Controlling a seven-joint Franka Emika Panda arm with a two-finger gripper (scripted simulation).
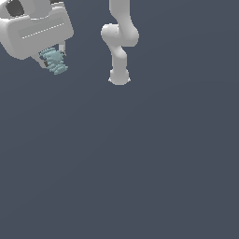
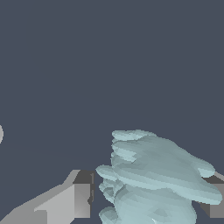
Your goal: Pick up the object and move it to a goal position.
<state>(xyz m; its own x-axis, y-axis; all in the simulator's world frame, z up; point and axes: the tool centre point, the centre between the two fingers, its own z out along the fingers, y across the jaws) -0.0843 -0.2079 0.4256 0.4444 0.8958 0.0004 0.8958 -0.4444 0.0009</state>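
The object (image 1: 54,61) is a small pale teal-blue ribbed piece with stacked ridges. It sits between the fingers of my white gripper (image 1: 52,59) at the upper left of the exterior view, held up off the dark floor. In the wrist view the object (image 2: 155,179) fills the space between the two fingers (image 2: 78,199), tilted, with its ridges spreading toward the far finger. The gripper is shut on it.
The arm's white links and base (image 1: 119,77) stand at the upper middle of the exterior view. A flat dark grey-blue floor (image 1: 140,163) spreads across the rest of the scene.
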